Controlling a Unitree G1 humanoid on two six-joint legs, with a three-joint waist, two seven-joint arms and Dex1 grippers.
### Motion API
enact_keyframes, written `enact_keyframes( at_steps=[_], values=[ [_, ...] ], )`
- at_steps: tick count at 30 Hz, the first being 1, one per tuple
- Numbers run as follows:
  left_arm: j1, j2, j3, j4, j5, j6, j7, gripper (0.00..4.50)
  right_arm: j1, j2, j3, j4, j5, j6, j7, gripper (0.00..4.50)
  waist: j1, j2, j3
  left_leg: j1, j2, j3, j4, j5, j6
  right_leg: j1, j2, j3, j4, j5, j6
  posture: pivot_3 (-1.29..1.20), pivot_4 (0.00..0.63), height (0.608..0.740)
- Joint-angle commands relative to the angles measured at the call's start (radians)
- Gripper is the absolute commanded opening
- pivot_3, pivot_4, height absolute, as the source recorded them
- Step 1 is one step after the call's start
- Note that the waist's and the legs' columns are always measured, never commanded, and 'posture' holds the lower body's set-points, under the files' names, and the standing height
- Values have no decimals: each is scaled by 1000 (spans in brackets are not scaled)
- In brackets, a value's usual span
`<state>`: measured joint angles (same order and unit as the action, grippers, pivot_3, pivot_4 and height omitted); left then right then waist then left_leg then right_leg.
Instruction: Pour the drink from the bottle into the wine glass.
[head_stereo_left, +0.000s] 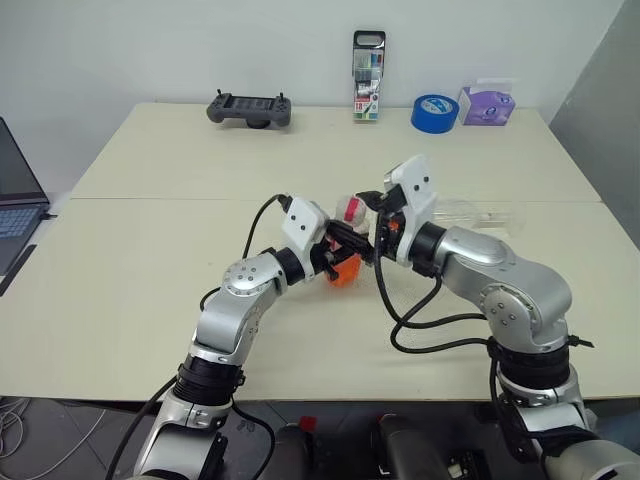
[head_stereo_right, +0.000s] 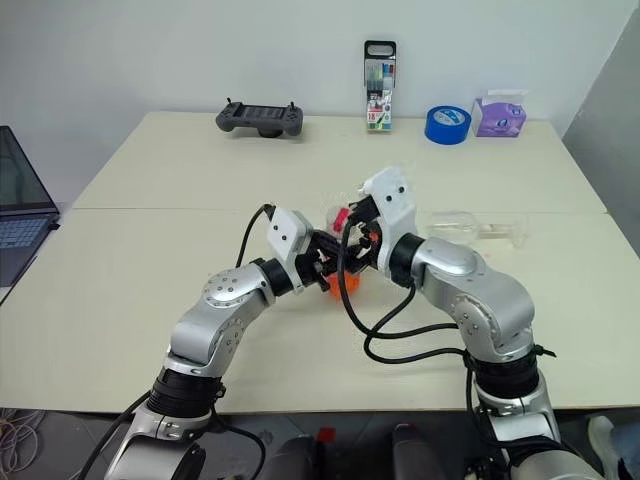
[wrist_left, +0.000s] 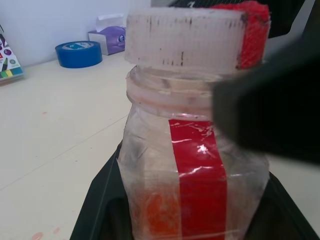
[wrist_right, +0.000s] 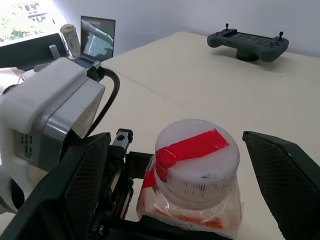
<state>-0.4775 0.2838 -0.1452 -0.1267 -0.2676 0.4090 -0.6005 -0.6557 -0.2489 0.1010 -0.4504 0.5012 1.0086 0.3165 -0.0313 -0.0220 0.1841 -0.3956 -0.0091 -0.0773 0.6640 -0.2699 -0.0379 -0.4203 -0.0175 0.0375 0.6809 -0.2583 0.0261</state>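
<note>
Bottle is sitting above the middle of the table, clamped by the left gripper, with orange drink showing low in its body. Head views: the wine glass is lying on its side just beyond the right arm, well apart from the bottle.

Left wrist view: the cap is on, a dark finger pressing in beside the neck.

Right wrist view: the right gripper is spread wide, straddling the cap, gripping nothing.

Step, by my reading: uncapping. Next calls for closing on the cap and twisting; the glass doesn't need standing up first.
</note>
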Motion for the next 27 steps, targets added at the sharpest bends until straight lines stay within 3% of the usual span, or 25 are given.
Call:
enact_keyframes(
  at_steps=[1, 8, 18, 27],
  values=[
    [-11, -3, 2, -71, 0, -20, 2, 1725, -31, 10, -13, -19, -5, -31, -7, 4120, 0, 0, 0, 0, 0, 0, 0, 0, 0, 0, 0, 0, 0, 0, 0, 0, 150, 740],
    [-15, 0, 0, -68, 7, -25, -3, 1725, -52, 12, -34, -11, -3, -31, -9, 1853, 0, 0, 0, 0, 0, 0, 0, 0, 0, 0, 0, 0, 0, 0, 0, 0, 150, 740],
    [-13, -3, 0, -58, 8, -27, -3, 1725, -72, -21, -83, -19, 37, -47, 44, 1777, 0, 0, 0, 0, 0, 0, 0, 0, 0, 0, 0, 0, 0, 0, 0, 0, 150, 740],
    [-6, -2, -1, -44, 6, -32, -7, 1724, -66, 21, -214, -62, 277, 37, 56, 1744, 0, 0, 0, 0, 0, 0, 0, 0, 0, 0, 0, 0, 0, 0, 0, 0, 150, 740]
  ],
)
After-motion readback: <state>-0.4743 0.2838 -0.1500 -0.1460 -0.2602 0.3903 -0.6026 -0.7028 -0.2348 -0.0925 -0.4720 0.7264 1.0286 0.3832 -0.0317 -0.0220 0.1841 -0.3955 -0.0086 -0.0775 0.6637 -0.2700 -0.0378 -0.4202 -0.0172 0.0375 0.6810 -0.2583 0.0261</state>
